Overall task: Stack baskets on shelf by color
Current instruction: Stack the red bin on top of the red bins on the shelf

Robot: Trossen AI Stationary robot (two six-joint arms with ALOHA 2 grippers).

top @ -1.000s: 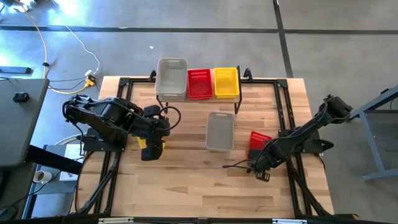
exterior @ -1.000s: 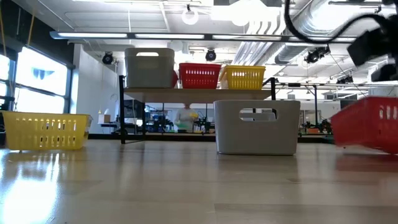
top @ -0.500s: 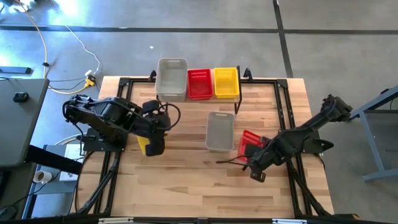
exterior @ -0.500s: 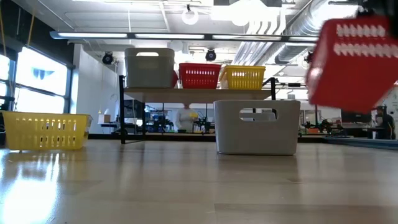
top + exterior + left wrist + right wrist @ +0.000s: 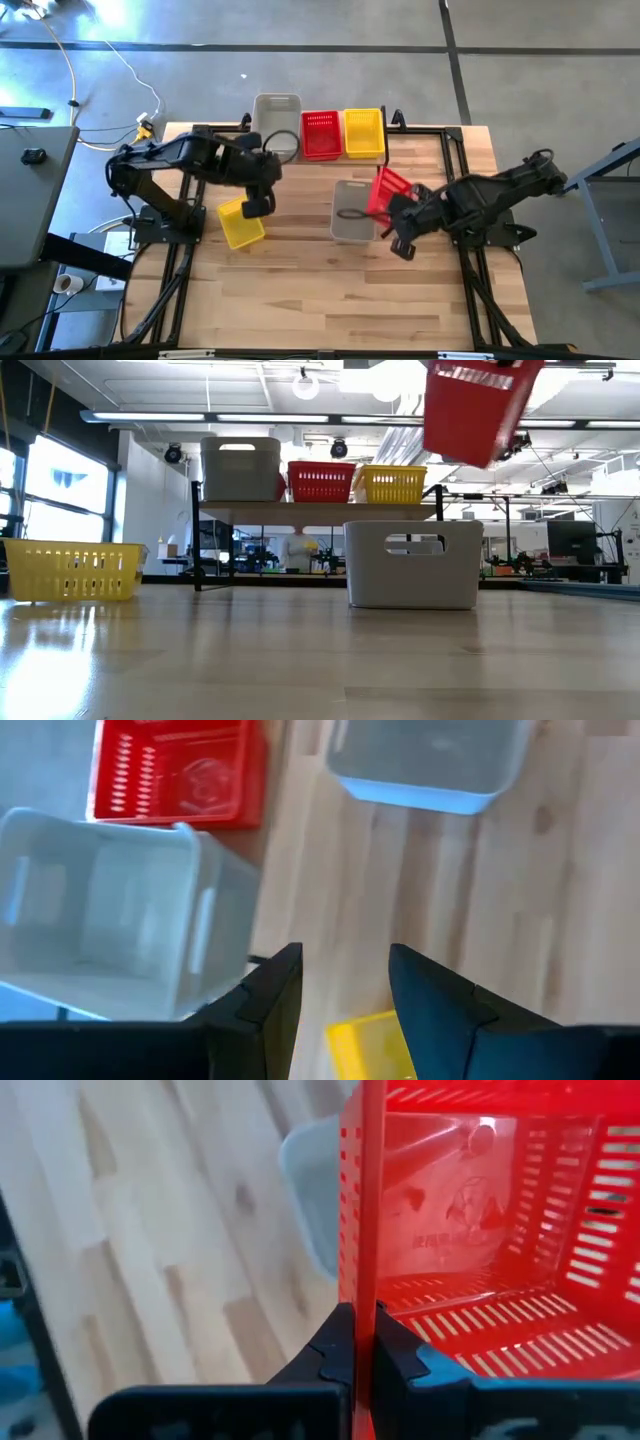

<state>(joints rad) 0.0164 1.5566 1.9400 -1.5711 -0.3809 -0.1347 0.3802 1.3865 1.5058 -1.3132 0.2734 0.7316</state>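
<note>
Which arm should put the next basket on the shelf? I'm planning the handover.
Right. The right gripper is shut on a red basket, lifted near the shelf. The left gripper is open, empty, above the yellow basket.

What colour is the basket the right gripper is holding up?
Red, with slotted mesh sides. The basket in the right gripper shows best in the right wrist view.

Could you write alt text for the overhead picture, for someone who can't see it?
Seen from above, the right gripper carries a tilted red basket beside a grey basket on the wooden table. The left gripper hangs open by a yellow basket.
</note>
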